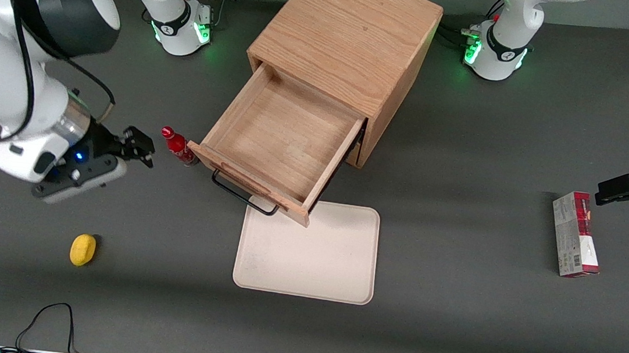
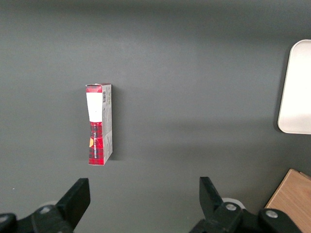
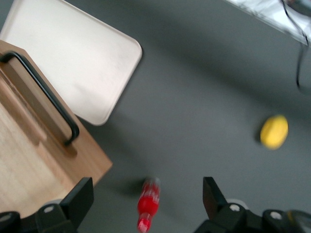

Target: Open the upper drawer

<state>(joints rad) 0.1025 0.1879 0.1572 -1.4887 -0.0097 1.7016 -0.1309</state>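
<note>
Drawer status: upper drawer (image 1: pixel 280 138) pulled well out of cabinet (image 1: pixel 352 40), handle (image 1: pixel 242 195) over tray (image 1: pixel 309 252).
Gripper (image 1: pixel 139 149): fingers apart, empty, clear of handle toward working arm's end; bottle (image 1: pixel 177 146) between.

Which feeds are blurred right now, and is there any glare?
Right wrist view: motion-smeared, red bottle and lemon soft, gripper open above the bottle. Front view: sharp, soft shadow bands on the table. Left wrist view: crisp, no glare.

Dark grey matte tabletop (image 1: pixel 449 342), soft shadows
</note>
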